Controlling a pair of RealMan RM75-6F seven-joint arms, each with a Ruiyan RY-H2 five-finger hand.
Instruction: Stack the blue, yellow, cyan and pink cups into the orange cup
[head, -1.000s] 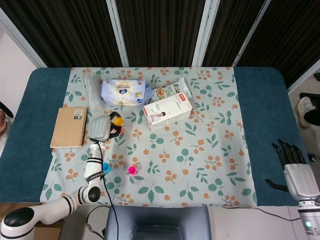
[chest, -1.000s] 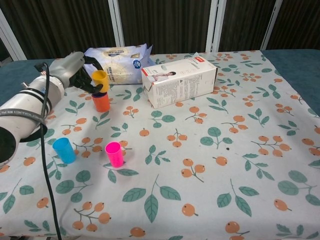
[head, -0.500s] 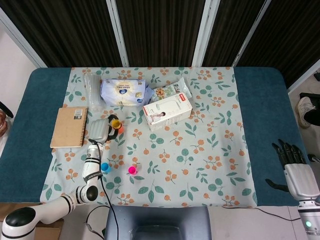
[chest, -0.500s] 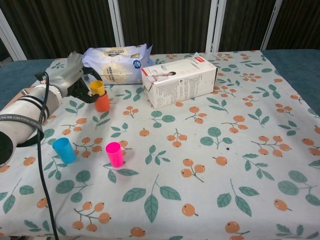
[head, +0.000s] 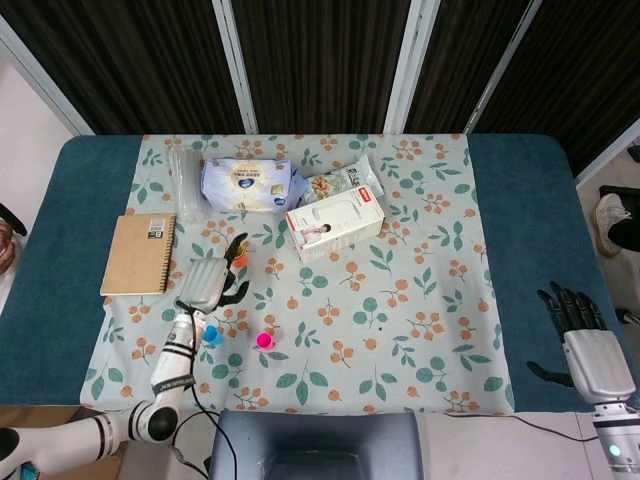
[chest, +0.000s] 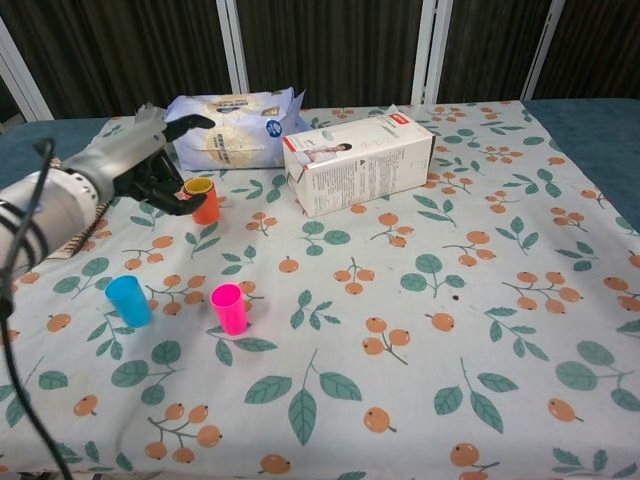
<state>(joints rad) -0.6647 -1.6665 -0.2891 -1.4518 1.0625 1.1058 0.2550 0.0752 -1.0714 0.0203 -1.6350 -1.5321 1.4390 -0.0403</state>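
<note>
The orange cup (chest: 207, 211) stands upright on the floral cloth at the left, and the yellow cup (chest: 199, 186) sits nested inside it with only its rim showing. My left hand (chest: 140, 168) is just left of this stack, fingers spread and holding nothing; from above the left hand (head: 207, 281) hides only part of the orange cup (head: 241, 259). Nearer the front edge stand a blue cup (chest: 128, 300) and a pink cup (chest: 229, 308), both upright. No other cup shows. My right hand (head: 585, 342) hangs open off the table's right edge.
A white carton (chest: 358, 162) lies behind the cups at centre. A white and blue soft pack (chest: 235, 128) lies at the back left, with a snack packet (head: 340, 182) beside it. A brown notebook (head: 139, 254) lies at the far left.
The yellow cup went down into the orange cup. My left hand let it go, opened and drew back towards the left. The right hand barely moved.
</note>
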